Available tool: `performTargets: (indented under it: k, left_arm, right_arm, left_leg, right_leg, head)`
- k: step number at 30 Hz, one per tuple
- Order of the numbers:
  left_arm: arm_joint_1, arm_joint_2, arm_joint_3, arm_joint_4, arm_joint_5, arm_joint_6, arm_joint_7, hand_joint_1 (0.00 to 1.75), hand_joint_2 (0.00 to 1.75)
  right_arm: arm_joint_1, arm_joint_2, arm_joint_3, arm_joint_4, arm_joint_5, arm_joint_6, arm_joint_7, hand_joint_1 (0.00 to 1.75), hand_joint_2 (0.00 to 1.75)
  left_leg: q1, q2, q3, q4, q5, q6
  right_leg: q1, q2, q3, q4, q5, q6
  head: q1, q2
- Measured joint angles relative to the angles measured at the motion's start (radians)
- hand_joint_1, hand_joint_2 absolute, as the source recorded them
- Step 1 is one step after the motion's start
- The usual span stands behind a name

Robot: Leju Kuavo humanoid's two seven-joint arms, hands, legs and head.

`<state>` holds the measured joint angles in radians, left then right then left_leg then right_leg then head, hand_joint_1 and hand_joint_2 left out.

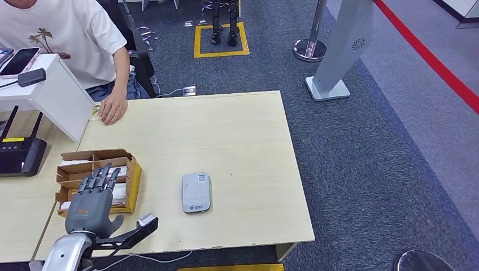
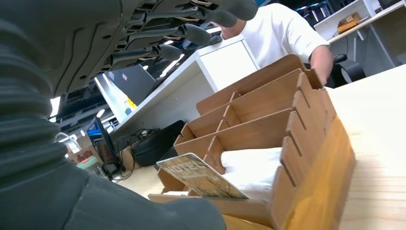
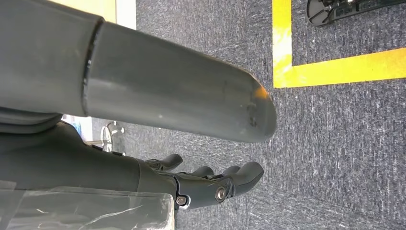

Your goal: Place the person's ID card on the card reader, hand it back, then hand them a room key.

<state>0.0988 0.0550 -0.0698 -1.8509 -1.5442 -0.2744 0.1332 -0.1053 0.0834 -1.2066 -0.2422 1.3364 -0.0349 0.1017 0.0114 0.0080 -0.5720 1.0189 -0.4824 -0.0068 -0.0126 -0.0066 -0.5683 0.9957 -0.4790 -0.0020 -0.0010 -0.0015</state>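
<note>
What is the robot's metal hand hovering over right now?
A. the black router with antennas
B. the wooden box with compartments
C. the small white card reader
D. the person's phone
B: in the head view the left hand hangs with fingers spread over the wooden box, while the card reader lies apart from it on the table.

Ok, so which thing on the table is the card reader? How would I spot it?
Look at the big pale wooden table. Near its front edge, right of the brown divided card box under the robot's left hand, lies the card reader. It is the small flat grey-white slab with rounded corners, lying alone on bare wood.
</note>
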Motion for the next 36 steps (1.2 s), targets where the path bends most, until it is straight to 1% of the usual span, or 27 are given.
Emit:
performTargets:
  k: [7,15,19,23,27,36]
  left_arm:
    - [0.003,-0.029,0.000,0.003,0.001,0.013,-0.016,0.00,1.75]
    - [0.019,-0.043,0.000,0.003,0.002,0.030,-0.021,0.00,1.75]
    - [0.018,-0.043,-0.002,0.006,0.016,0.060,-0.051,0.00,1.75]
    - [0.005,-0.036,-0.009,0.025,0.053,0.090,-0.088,0.00,1.75]
    - [-0.018,-0.021,-0.013,0.050,0.065,0.104,-0.096,0.00,1.75]
    - [-0.127,0.021,-0.014,0.146,0.066,0.111,-0.095,0.00,1.75]
  right_arm:
    - [0.000,-0.002,0.000,0.000,-0.005,-0.006,-0.003,0.00,0.00]
    - [0.000,-0.004,0.000,0.000,-0.015,-0.008,-0.002,0.00,0.00]
    - [0.000,-0.007,0.003,0.000,0.003,-0.007,-0.002,0.00,0.00]
    - [0.000,-0.013,0.013,0.000,0.016,-0.006,-0.014,0.00,0.00]
    - [0.000,-0.019,0.022,0.000,0.023,-0.003,-0.016,0.00,0.00]
    - [0.000,-0.027,0.047,-0.001,0.045,0.007,-0.014,0.00,0.00]
  left_leg:
    - [0.000,0.000,0.000,0.000,0.000,0.000]
    - [0.000,0.000,0.000,0.000,0.000,0.000]
    - [0.000,0.000,0.000,0.000,0.000,0.000]
    - [0.000,0.000,0.000,0.000,0.000,0.000]
    - [0.000,0.000,0.000,0.000,0.000,0.000]
    - [0.000,0.000,0.000,0.000,0.000,0.000]
  right_leg:
    - [0.000,0.000,0.000,0.000,0.000,0.000]
    - [0.000,0.000,0.000,0.000,0.000,0.000]
    - [0.000,0.000,0.000,0.000,0.000,0.000]
    - [0.000,0.000,0.000,0.000,0.000,0.000]
    - [0.000,0.000,0.000,0.000,0.000,0.000]
    - [0.000,0.000,0.000,0.000,0.000,0.000]
  head:
    - [0.000,0.000]
    - [0.000,0.000]
    - [0.000,0.000]
    - [0.000,0.000]
    - [0.000,0.000]
    - [0.000,0.000]
